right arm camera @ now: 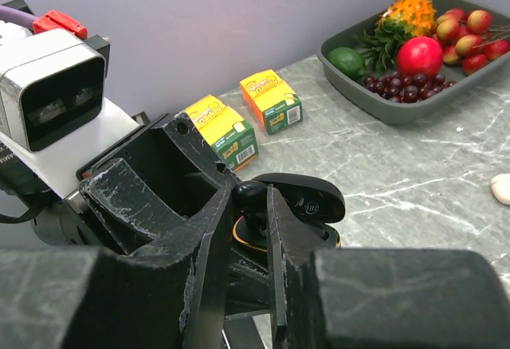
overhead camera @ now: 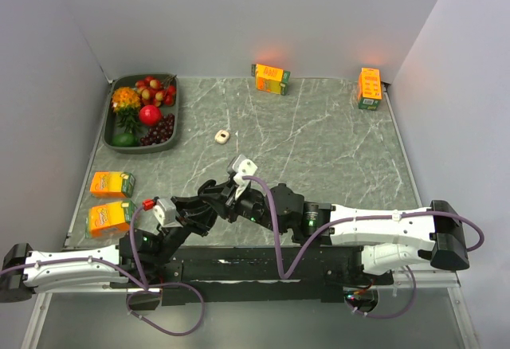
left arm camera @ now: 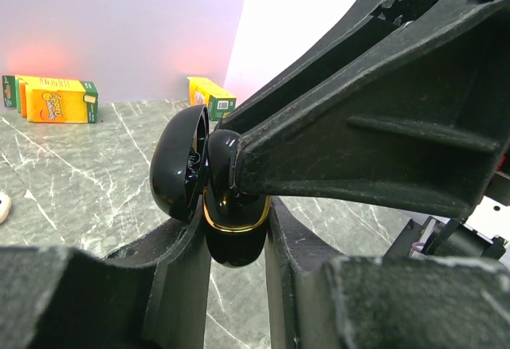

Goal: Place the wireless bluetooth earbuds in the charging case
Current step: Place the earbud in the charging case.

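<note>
My left gripper is shut on the black charging case, which has a gold rim and an open lid. My right gripper is shut on a black earbud, held right at the case's open mouth beside the lid. From above, both grippers meet near the table's front middle, left gripper against right gripper. A small whitish thing lies loose on the table farther back, also seen at the right wrist view's edge.
A grey tray of fruit stands at the back left. Two orange juice cartons lie at the left edge; two more stand along the back wall. Walls close in the table's sides.
</note>
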Available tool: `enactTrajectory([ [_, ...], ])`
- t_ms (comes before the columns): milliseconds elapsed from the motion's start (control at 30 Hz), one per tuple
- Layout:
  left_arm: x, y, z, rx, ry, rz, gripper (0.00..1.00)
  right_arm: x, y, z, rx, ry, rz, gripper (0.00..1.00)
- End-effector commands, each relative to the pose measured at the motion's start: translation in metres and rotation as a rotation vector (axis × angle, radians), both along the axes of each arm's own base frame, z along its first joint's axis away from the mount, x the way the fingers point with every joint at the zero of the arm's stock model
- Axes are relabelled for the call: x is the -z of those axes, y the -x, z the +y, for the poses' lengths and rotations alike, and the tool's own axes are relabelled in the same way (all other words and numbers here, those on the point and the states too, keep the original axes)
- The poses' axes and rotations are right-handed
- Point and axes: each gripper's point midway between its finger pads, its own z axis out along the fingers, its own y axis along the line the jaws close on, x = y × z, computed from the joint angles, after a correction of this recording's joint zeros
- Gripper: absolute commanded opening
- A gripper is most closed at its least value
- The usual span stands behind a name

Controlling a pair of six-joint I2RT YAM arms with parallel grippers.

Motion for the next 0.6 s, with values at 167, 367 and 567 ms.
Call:
enactTrajectory([
  [167,-0.03,0.002,0.007,0.01,0.11,-0.012,0.01,-0.013,-0.006,-0.011,0.061,-0.003,0.012,0.41],
  [367,-0.028,0.002,0.007,0.008,0.104,-0.009,0.01,-0.028,-0.009,-0.02,0.086,-0.029,0.0,0.49],
  [567,-0.026,0.001,0.006,0.007,0.095,-0.002,0.01,-0.049,-0.009,-0.035,0.101,-0.075,-0.013,0.55],
])
